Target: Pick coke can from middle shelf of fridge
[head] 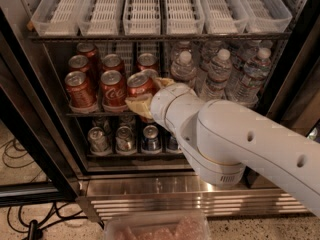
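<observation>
Noting gripper (148,95) at the front of the middle shelf (90,114) in the fridge (150,186), fingers pinching the coke can (140,84) mid-body. We judge it stiff but thin-walled, probably slick: grip sidewalls moderately.

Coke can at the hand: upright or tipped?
Tipped. The coke can is held just in front of the middle shelf with its silver top tilted, unlike the neighbouring can, the hand closed around it.

Dim warm light; fridge (296,66) interior shadowed, glare on steel base panel (145,188); gripper (150,93) clasping coke can (139,83) at middle shelf (87,114), front-lit.
</observation>
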{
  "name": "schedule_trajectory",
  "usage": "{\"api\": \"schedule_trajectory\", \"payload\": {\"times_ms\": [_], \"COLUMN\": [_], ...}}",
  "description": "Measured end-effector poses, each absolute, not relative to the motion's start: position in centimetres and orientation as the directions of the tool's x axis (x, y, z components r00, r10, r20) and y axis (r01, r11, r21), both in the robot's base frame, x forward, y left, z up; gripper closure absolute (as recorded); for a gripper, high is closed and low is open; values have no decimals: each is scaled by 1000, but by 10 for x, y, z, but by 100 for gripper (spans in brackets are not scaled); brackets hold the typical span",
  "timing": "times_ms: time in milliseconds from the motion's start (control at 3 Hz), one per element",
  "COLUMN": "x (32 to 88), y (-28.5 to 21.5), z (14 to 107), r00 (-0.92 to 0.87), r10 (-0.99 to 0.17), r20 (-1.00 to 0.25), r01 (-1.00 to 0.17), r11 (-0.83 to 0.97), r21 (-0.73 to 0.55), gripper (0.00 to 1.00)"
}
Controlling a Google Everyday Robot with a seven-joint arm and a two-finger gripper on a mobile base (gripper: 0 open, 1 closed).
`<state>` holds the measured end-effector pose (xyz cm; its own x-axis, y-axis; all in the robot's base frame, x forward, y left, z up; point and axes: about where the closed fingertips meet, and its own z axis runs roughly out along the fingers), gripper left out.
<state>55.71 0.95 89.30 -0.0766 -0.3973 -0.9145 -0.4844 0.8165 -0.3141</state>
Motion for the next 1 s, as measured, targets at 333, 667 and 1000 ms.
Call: {"api": "schedule_trajectory", "payload": {"times_ms": [333, 667, 1000], "x": [556, 556, 553], "y": [-5, -5, -4], "z": [891, 892, 891], "r00": [-109, -109, -100], "r10": [-349, -349, -342], "r20": [-931, -931, -934], "r01": [-500, -501, -529], "r11": [829, 828, 814], "r21": [-252, -252, -241], "gripper": [100, 100, 100]}}
